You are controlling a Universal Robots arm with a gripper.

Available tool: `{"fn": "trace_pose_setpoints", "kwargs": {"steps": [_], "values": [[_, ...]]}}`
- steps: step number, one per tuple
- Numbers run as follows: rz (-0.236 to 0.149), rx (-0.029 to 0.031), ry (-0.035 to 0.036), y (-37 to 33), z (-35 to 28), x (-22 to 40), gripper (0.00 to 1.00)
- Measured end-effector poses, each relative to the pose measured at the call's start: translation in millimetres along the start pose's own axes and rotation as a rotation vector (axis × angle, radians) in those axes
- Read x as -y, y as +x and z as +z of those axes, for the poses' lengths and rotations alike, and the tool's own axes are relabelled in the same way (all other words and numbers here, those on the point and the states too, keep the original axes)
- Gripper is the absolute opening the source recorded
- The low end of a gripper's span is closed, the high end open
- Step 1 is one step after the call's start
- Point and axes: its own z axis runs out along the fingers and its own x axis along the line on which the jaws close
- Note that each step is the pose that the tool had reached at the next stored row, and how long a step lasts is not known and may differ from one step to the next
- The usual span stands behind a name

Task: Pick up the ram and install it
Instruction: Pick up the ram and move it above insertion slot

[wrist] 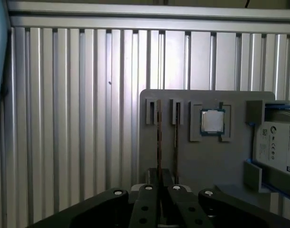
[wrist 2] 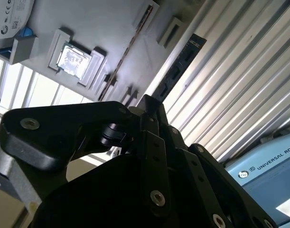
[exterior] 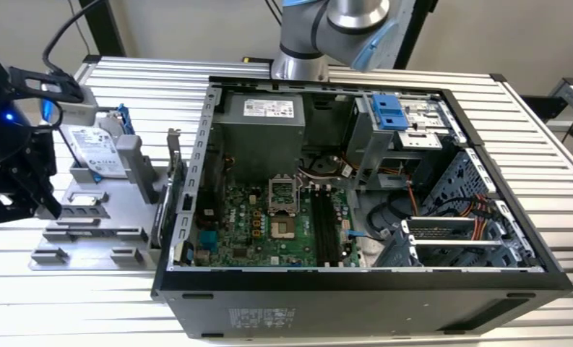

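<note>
My black gripper [exterior: 11,206] hangs at the exterior view's far left, just beside the grey parts holder [exterior: 103,238]. In both wrist views its fingers stand close together on the ram [wrist: 159,142], a thin dark stick that runs edge-on down into the narrow gap between them. The second wrist view shows the ram [wrist 2: 180,66] as a dark strip rising from the gripper [wrist 2: 149,102], off to the side of the holder [wrist 2: 111,19]. A second thin stick [wrist: 176,137] stands in the holder's slot. The motherboard's black slots [exterior: 326,224] lie inside the open computer case [exterior: 185,238].
On the holder sit a square silver processor chip [wrist: 212,121] and a silver hard drive [exterior: 98,152] in a blue frame. The arm's base [exterior: 300,65] stands behind the case. The ribbed metal table [exterior: 74,303] carries everything. A case wall separates holder and motherboard.
</note>
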Motion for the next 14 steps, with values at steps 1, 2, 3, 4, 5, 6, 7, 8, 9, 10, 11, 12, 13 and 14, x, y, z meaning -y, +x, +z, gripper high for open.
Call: {"fn": "trace_pose_setpoints", "kwargs": {"steps": [1,2,3,4,5,6,7,8,9,10,11,12,13,14], "values": [[0.000,0.0000,0.0000,0.0,-1.0,0.0,0.00],[0.000,0.0000,0.0000,-0.1,-2.0,-0.1,0.00],[0.000,0.0000,-0.0001,-0.1,-2.9,-0.1,0.00],[0.000,0.0000,0.0000,-0.1,-3.9,-0.1,0.00],[0.000,0.0000,0.0000,-0.1,-4.8,-0.1,0.00],[0.000,0.0000,0.0000,-0.2,-5.7,-0.1,0.00],[0.000,0.0000,-0.0001,-0.2,-6.6,-0.1,0.00],[0.000,0.0001,0.0000,-0.2,-7.5,-0.1,0.00],[0.000,0.0000,0.0000,-0.2,-8.3,-0.1,0.00],[0.000,0.0000,0.0000,-0.2,-9.2,-0.2,0.00],[0.000,0.0000,0.0000,-0.3,-10.1,-0.2,0.00],[0.000,0.0000,-0.0001,-0.3,-11.0,-0.2,0.00],[0.000,0.0001,0.0000,-0.3,-11.8,-0.2,0.00],[0.000,0.0000,-0.0001,-0.4,-12.7,-0.2,0.00]]}}
